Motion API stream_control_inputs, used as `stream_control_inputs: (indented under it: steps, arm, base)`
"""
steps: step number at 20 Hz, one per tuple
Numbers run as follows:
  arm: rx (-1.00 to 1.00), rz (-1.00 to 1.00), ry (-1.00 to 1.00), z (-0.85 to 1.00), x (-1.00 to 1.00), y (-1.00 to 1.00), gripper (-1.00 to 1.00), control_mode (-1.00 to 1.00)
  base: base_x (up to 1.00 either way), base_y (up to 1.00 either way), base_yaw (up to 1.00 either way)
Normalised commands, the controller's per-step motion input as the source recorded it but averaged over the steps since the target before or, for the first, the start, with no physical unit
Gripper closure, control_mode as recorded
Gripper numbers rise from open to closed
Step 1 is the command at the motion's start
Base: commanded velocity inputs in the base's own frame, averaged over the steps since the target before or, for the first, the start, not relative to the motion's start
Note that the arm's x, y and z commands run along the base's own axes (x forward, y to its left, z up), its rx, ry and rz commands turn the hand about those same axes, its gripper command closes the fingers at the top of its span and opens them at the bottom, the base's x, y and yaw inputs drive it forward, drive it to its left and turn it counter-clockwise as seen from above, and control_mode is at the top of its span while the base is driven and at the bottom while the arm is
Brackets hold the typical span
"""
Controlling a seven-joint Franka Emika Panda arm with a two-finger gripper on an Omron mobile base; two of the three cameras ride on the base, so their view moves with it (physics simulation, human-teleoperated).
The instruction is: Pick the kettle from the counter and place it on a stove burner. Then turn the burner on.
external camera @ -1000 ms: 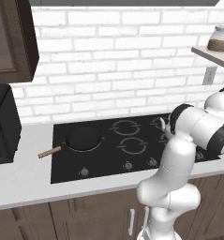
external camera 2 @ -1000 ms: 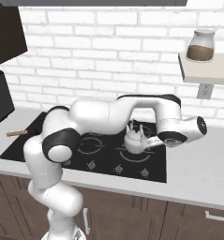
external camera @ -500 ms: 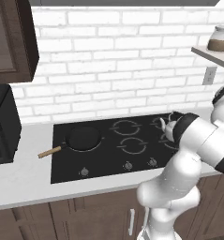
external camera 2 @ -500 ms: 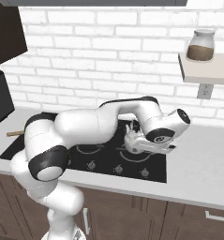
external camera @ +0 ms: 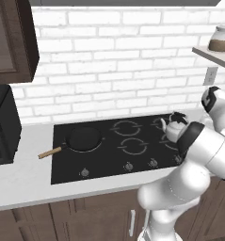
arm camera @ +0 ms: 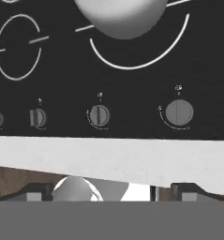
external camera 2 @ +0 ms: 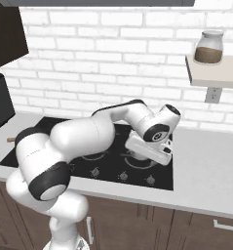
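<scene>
Pale stone worktop (external camera: 24,181) carries the black glass cooktop (external camera: 109,162). Frying pan (external camera: 83,139) with wooden handle sits on the left rear zone. Kettle (external camera: 175,128) stands on the right-hand stove burner (arm camera: 141,56), its silvery underside just inside the ring in the hand view. Hand (external camera 2: 149,149) hangs over the cooktop's front edge, fingers spread wide, gripping nothing. A row of five control knobs (arm camera: 179,113) lies below the burners.

Squat silvery kettle (external camera: 175,128) upright on right front stove burner (arm camera: 146,51).
</scene>
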Motion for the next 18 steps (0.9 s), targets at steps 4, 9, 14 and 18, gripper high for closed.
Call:
stream_control_inputs:
  steps: [4,9,14,18]
  arm:
    - [-0.06,-0.09,0.01,-0.01,0.00,-0.12,-1.00,-1.00]
    - [-0.22,0.00,-0.01,-0.25,-0.04,-0.17,-1.00,-1.00]
    - [-0.29,0.00,0.00,-0.37,-0.24,-0.04,-1.00,-1.00]
    - [-0.13,0.04,0.02,-0.10,-0.20,0.00,-1.00,-1.00]
  base:
    - [0.00,0.00,0.00]
    - [0.00,0.00,0.00]
    - [0.00,0.00,0.00]
    - [0.00,0.00,0.00]
